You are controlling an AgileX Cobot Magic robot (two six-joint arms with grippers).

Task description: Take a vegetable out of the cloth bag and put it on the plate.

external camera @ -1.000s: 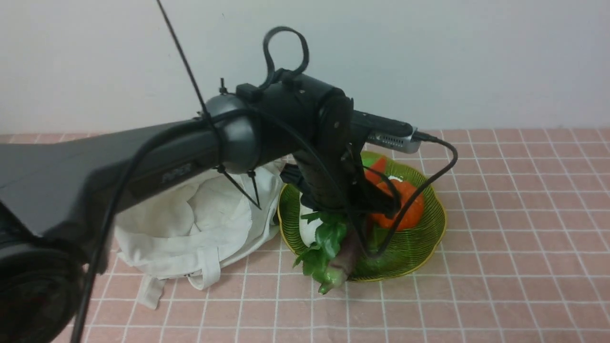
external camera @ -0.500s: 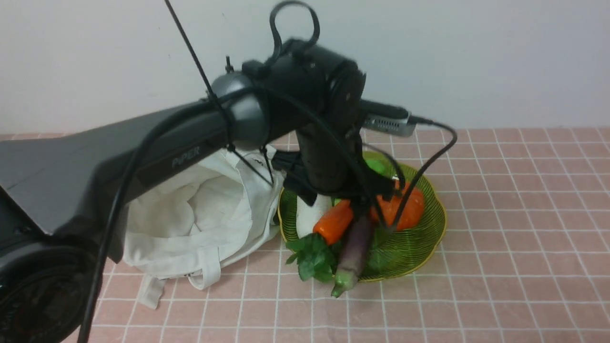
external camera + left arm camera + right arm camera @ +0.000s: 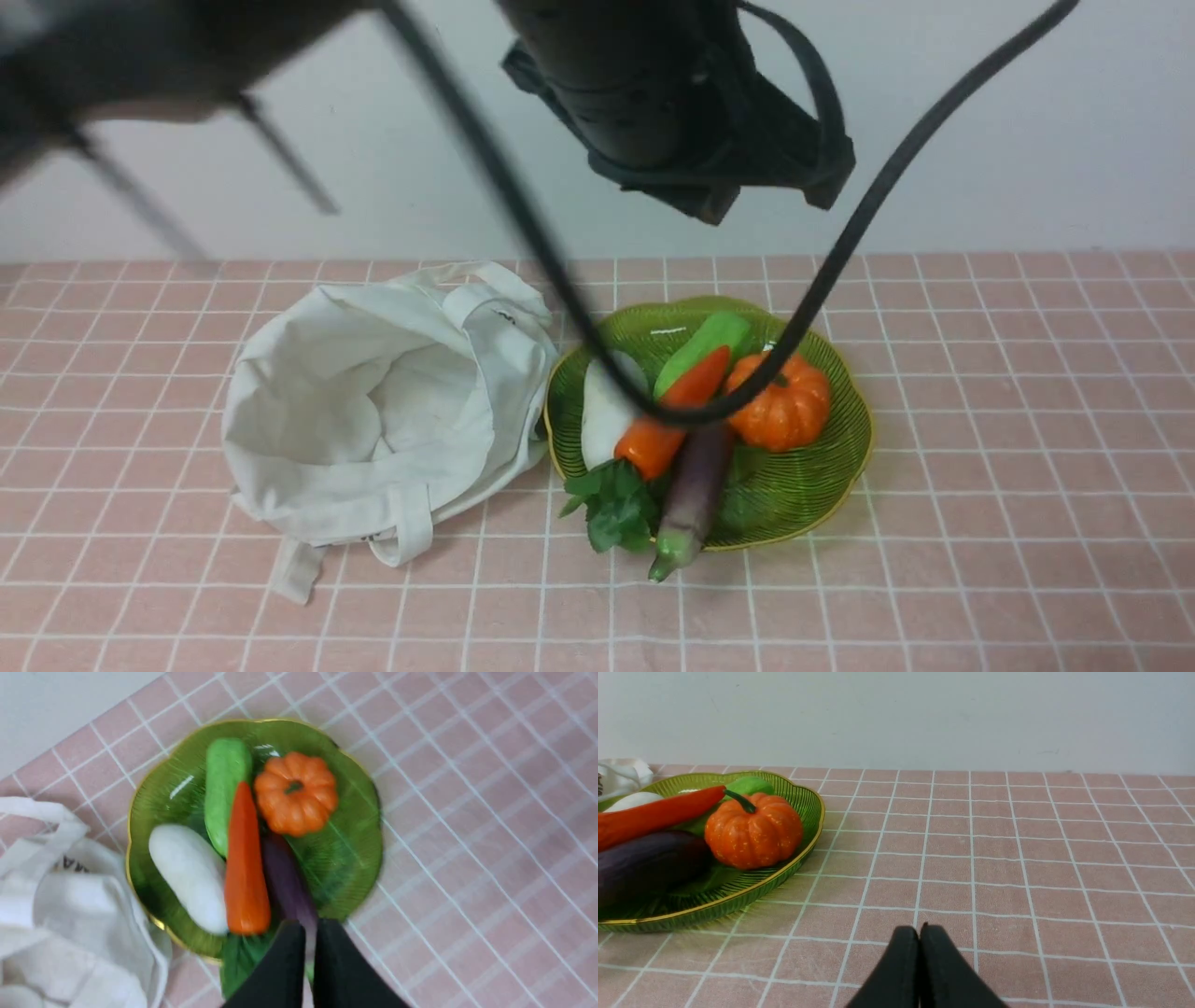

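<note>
The left tool (image 3: 306,926), nearly pressed together and empty, hangs above the green ribbed plate (image 3: 836,467). The purple eggplant (image 3: 693,495) overhangs the rim at six o'clock; the dangling cable could nudge it onto the counter.

Front view faces wall; left wrist looks down, right wrist low; all share plate (image 3: 845,467).

A staged test bench is showing: pink checked tablecloth (image 3: 980,420) lying beneath the left gripper (image 3: 306,933) (bare white wall (image 3: 980,140) beyond).
</note>
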